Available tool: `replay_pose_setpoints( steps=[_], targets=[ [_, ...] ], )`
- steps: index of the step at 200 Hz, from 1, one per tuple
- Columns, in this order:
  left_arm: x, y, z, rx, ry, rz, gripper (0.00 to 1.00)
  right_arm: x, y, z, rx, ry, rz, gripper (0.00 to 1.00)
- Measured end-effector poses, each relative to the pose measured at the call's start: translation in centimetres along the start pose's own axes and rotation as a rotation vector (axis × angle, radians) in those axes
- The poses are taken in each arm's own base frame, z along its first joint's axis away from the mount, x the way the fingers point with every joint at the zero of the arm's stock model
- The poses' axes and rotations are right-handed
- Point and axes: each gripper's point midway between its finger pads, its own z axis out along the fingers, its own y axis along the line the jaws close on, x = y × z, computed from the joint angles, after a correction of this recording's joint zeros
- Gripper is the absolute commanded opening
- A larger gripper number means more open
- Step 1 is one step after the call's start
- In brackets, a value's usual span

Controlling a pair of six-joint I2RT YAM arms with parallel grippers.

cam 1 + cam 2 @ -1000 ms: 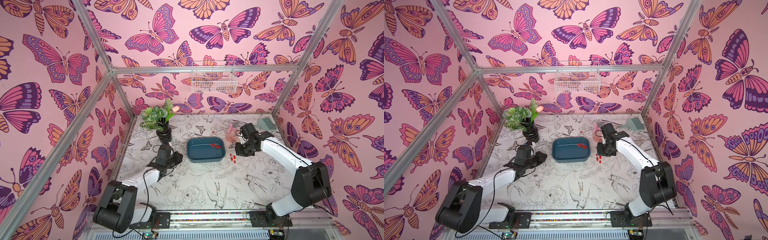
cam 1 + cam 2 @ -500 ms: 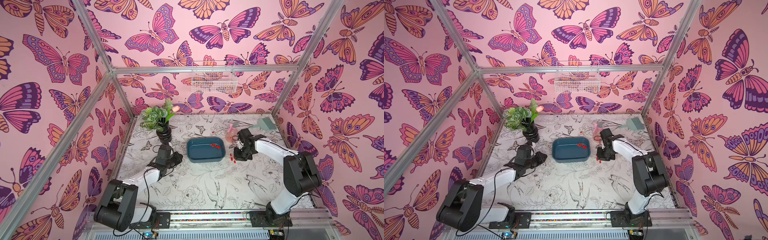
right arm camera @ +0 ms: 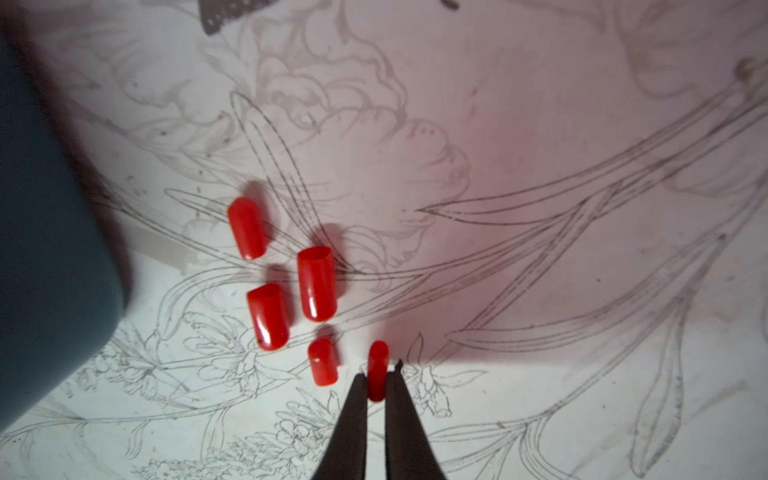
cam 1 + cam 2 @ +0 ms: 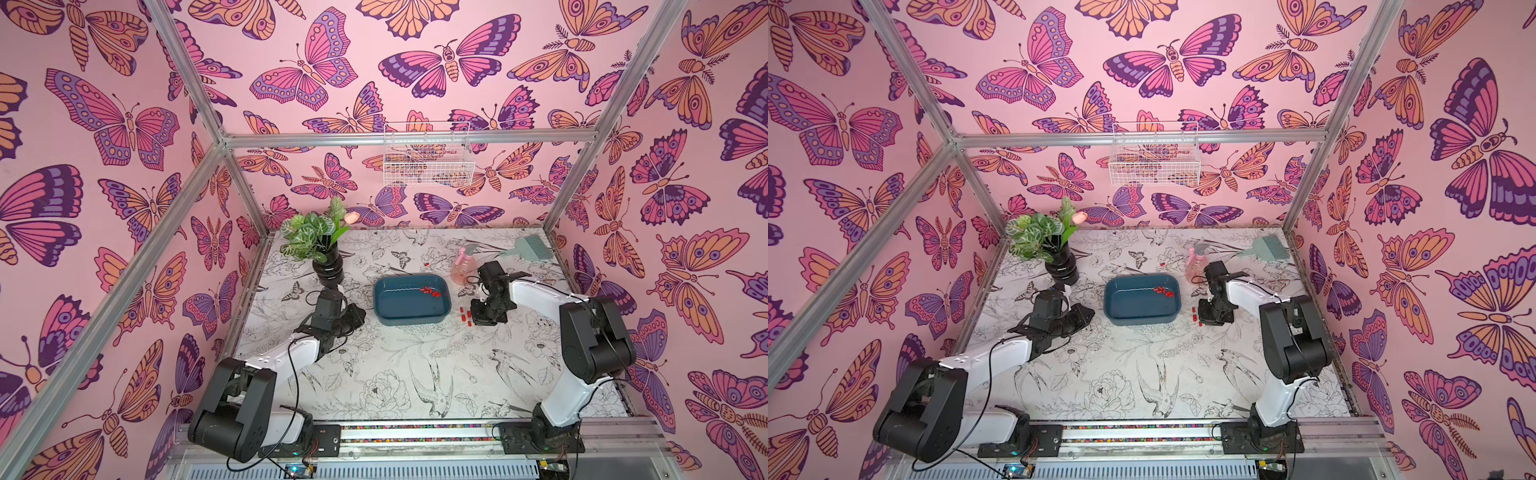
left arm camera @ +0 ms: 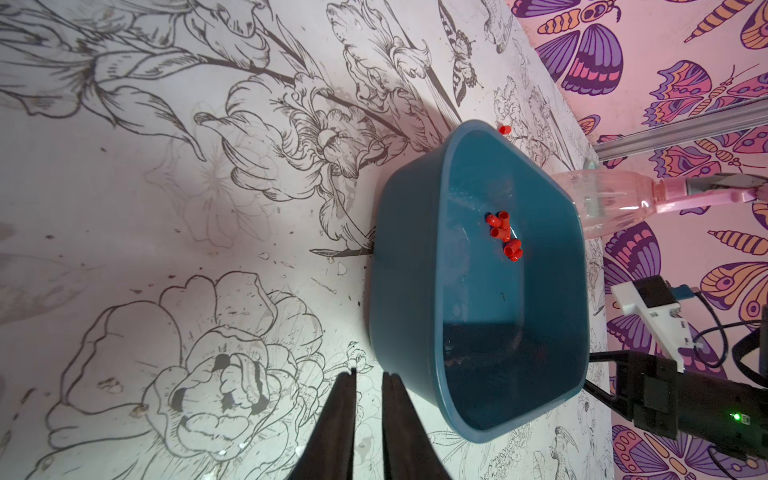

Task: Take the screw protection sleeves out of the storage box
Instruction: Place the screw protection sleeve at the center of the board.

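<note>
The teal storage box (image 4: 399, 309) (image 4: 1133, 307) (image 5: 478, 332) sits mid-table with several red screw protection sleeves (image 4: 430, 292) (image 4: 1163, 291) (image 5: 503, 232) clustered inside near its far right. Several more sleeves (image 4: 464, 314) (image 4: 1195, 316) (image 3: 316, 282) lie on the table just right of the box. My right gripper (image 4: 478, 318) (image 3: 379, 372) is low beside them, shut on one sleeve (image 3: 378, 353) that pokes out past the fingertips. My left gripper (image 4: 353, 318) (image 5: 370, 376) rests left of the box, its fingers nearly together with nothing between them.
One stray sleeve (image 4: 426, 264) (image 5: 504, 129) lies behind the box. A black vase with a plant (image 4: 328, 266) stands at the back left. A pink spray bottle (image 4: 461, 266) and a green brush (image 4: 532, 247) are at the back right. A white wire basket (image 4: 428, 158) hangs on the back wall.
My right gripper has come forward and down beside the loose sleeves right of the box, and its elbow has swung inward. The left arm has not moved.
</note>
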Motion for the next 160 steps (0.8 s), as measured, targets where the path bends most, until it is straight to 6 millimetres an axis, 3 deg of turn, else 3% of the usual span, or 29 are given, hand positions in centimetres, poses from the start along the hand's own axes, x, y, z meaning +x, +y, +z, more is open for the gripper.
replay_pose_setpoints(
  steps=[80,160],
  targets=[
    [0.0,0.0,0.0,0.000,0.003,-0.001,0.18,-1.3,0.0,0.3,-0.004,-0.004,-0.013,0.16],
    [0.1,0.0,0.0,0.000,0.003,-0.001,0.18,-1.6,0.8,-0.5,-0.041,-0.008,-0.013,0.34]
  ],
)
